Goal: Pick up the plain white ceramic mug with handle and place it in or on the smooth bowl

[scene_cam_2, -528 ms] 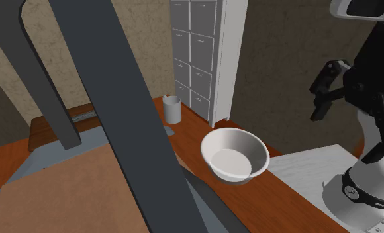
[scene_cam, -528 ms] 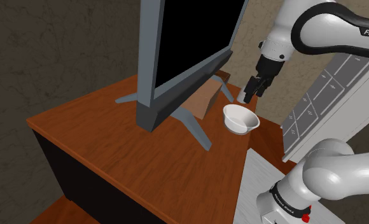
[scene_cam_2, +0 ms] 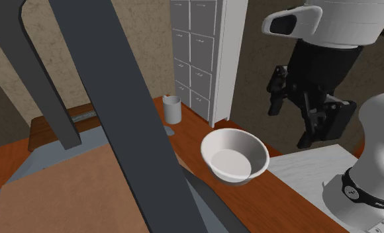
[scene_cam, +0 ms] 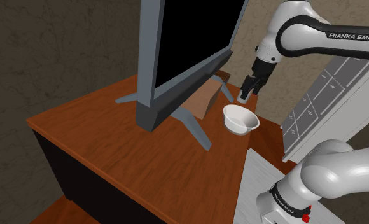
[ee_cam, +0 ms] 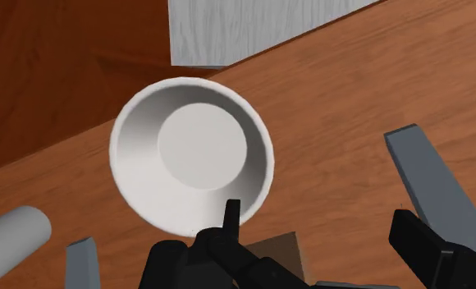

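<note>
Approach step. The black two-finger gripper [scene_cam_2: 296,119], fingers spread and empty, hangs over the smooth white bowl [scene_cam_2: 214,142]. Next move, judged: reach the plain white mug [scene_cam_2: 171,109] nearby.

I've swung the arm [scene_cam: 307,28] over. In the second exterior view the gripper [scene_cam_2: 292,124] has moved toward that view's left, closer to the bowl [scene_cam_2: 250,147], with more of the white wrist above it now showing. In the shoulder view the gripper has edged left toward the monitor [scene_cam: 183,44], and the forearm has shifted left and slightly down.
</note>
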### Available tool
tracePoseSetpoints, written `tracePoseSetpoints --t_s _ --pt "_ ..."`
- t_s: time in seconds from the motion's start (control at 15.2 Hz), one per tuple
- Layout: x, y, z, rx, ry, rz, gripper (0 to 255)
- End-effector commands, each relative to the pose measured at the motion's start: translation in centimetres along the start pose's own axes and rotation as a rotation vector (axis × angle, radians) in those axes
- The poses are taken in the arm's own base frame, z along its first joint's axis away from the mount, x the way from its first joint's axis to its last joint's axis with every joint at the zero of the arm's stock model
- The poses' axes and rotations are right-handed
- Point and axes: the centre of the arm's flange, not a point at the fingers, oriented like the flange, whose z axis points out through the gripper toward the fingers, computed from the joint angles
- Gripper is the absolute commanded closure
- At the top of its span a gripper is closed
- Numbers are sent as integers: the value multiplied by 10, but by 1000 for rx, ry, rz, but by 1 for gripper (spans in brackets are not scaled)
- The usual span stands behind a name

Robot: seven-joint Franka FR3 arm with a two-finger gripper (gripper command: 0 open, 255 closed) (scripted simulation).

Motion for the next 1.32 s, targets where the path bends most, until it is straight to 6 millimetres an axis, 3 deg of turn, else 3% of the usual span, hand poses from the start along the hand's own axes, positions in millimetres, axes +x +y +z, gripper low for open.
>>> tracePoseSetpoints --t_s 0.0,1.25 --pt "13 20 9 1 5 12 0" --pt "127 223 98 13 43 131 0"
